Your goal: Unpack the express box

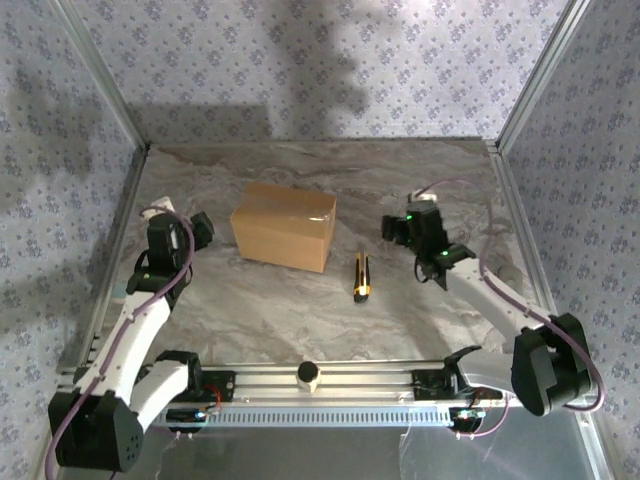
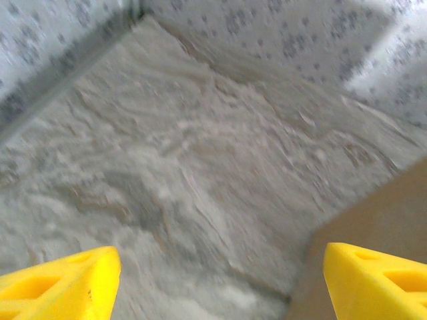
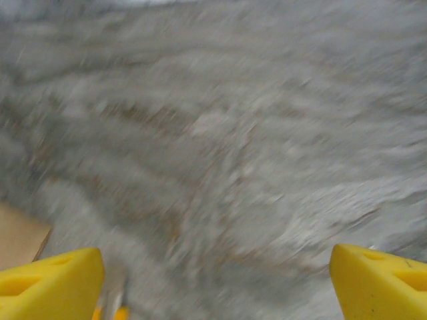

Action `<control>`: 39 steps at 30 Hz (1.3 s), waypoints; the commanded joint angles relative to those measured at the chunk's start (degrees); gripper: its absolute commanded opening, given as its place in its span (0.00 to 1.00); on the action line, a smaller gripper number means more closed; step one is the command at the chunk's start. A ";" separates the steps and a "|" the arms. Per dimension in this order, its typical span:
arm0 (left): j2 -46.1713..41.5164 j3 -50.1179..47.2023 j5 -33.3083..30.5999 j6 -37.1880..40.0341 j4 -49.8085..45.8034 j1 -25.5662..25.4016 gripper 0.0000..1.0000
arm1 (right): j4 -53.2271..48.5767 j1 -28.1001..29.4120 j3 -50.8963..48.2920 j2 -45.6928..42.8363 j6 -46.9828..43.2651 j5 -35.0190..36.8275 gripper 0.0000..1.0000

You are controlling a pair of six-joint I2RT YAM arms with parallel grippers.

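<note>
The express box [image 1: 285, 225], a plain tan carton with its flaps shut, lies on the marbled table [image 1: 300, 310] a little left of centre. My left gripper [image 1: 203, 230] hovers just left of the box, open, with nothing between its yellow fingertips [image 2: 60, 283]. A corner of the box [image 2: 380, 220] shows at the right of the left wrist view. My right gripper [image 1: 393, 228] is open and empty to the right of the box, well apart from it. In the blurred right wrist view a tan piece of the box [image 3: 17, 233] sits at the left edge, beside the left fingertip [image 3: 50, 280].
A black and orange utility knife [image 1: 362, 277] lies on the table right of the box, its end at the bottom of the right wrist view [image 3: 112, 303]. Patterned walls close in the back and both sides. A metal rail with a white knob [image 1: 308, 375] runs along the near edge.
</note>
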 commanded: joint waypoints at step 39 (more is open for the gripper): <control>-6.21 8.73 15.66 -2.85 -14.02 -2.49 0.78 | -10.40 18.50 5.18 23.32 20.06 -0.75 0.31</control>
